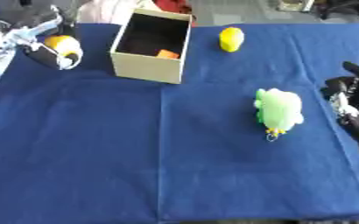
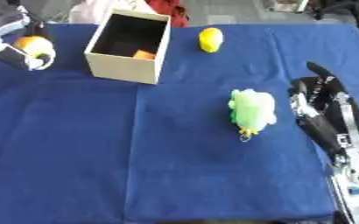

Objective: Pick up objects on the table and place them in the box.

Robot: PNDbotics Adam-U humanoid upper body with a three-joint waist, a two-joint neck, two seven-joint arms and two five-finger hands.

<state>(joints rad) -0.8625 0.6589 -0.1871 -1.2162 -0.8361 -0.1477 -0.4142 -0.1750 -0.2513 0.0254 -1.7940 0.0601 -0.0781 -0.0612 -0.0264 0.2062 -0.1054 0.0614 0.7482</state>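
An open cardboard box (image 1: 147, 68) stands at the back of the blue table, with a small orange thing (image 1: 167, 54) inside it. Left of the box and well above the cloth, my left hand (image 1: 51, 57) is curled round an orange-yellow round object (image 1: 60, 43). A yellow object (image 1: 231, 39) lies right of the box near the far edge. A green plush toy (image 2: 251, 108) with yellow feet lies right of centre. My right hand (image 2: 317, 101) hovers just to its right with relaxed fingers, not touching it.
The blue cloth (image 1: 98, 153) covers the whole table, and its near edge runs along the bottom of the view. Red and pale items lie beyond the far edge behind the box.
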